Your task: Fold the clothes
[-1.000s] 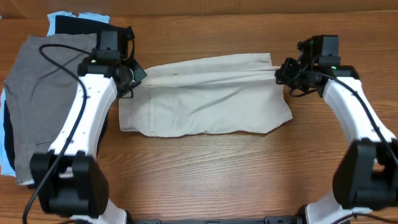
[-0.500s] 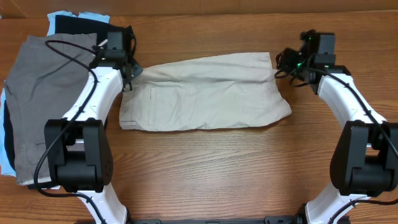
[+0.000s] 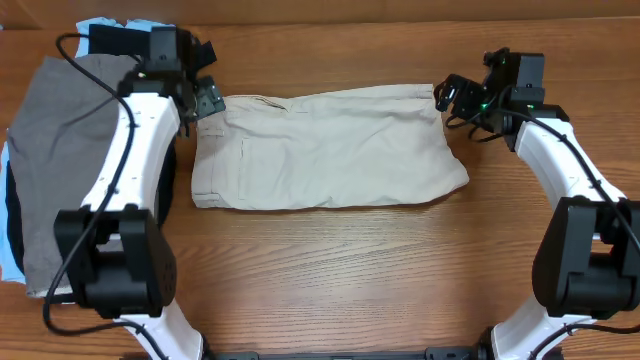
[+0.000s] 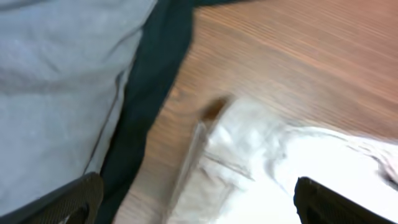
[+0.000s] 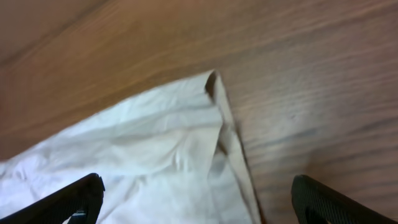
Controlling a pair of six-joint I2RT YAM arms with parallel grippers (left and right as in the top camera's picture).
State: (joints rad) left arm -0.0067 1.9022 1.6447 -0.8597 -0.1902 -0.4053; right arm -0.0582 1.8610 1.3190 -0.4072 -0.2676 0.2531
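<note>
One flat rectangle of beige shorts [image 3: 330, 150]

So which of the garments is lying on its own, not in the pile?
The beige shorts, spread flat in the middle. The grey shorts, black garment and light blue piece overlap in a pile on the left side.

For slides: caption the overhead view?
Left gripper and right gripper, both open, flank beige shorts flat on wooden table; grey shorts piled left.

The wooden table [image 3: 330, 270] carries beige shorts [image 3: 330, 160] at centre; a garment pile [image 3: 60, 150] lies far left.
</note>
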